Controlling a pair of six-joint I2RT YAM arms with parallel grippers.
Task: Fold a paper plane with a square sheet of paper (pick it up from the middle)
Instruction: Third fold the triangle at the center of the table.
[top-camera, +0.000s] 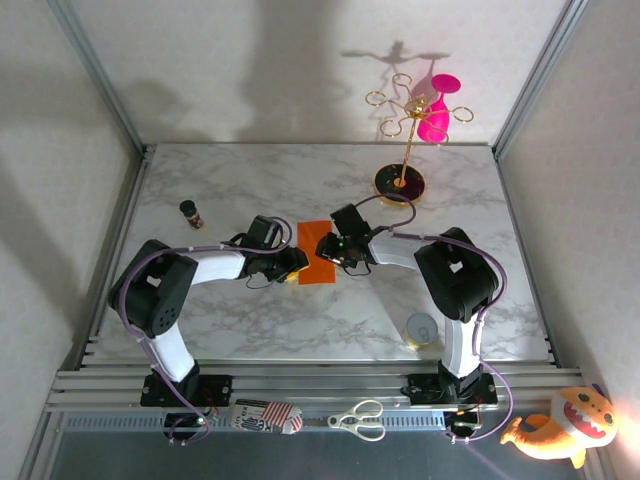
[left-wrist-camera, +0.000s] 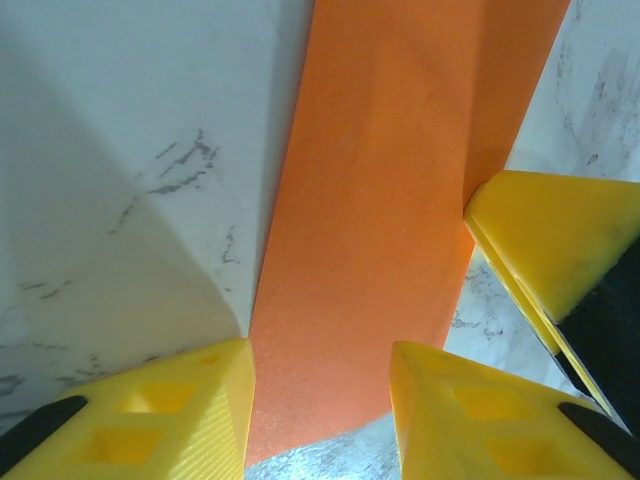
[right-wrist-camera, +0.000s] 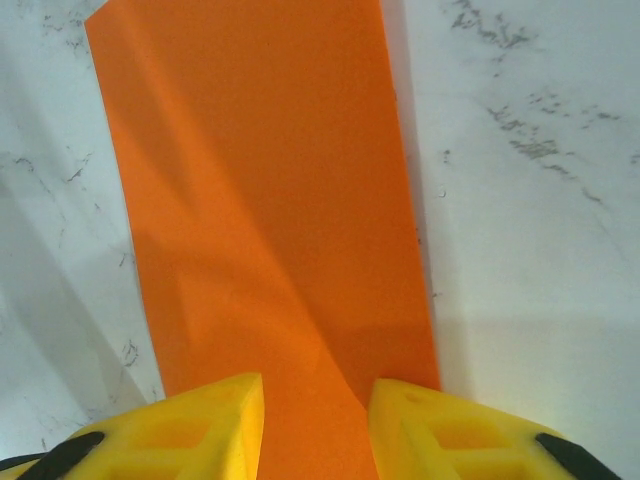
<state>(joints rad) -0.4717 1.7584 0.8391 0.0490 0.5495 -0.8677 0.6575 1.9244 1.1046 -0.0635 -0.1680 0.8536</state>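
Note:
The square sheet of paper (top-camera: 318, 255) lies on the marble table (top-camera: 250, 180) as a narrow bright-orange rectangle, folded lengthwise. My left gripper (top-camera: 297, 268) is low over its near-left end. In the left wrist view the left gripper (left-wrist-camera: 320, 405) has its yellow fingers (left-wrist-camera: 190, 410) apart, with the paper (left-wrist-camera: 380, 200) flat between them. My right gripper (top-camera: 336, 247) is at the middle of the paper's right long edge. Seen from the right wrist, the right gripper (right-wrist-camera: 315, 420) also stands open astride the paper (right-wrist-camera: 270, 200), where a slanted crease runs in between the fingertips. One right finger (left-wrist-camera: 560, 240) touches the paper's edge in the left wrist view.
A gold stand on a black round base (top-camera: 401, 181) holds a pink glass (top-camera: 436, 117) at the back right. A small dark bottle (top-camera: 191, 213) stands at the left and a tape roll (top-camera: 423, 330) near the right arm's base. Scissors (top-camera: 358, 420) and a plush toy (top-camera: 560, 425) lie off the front edge.

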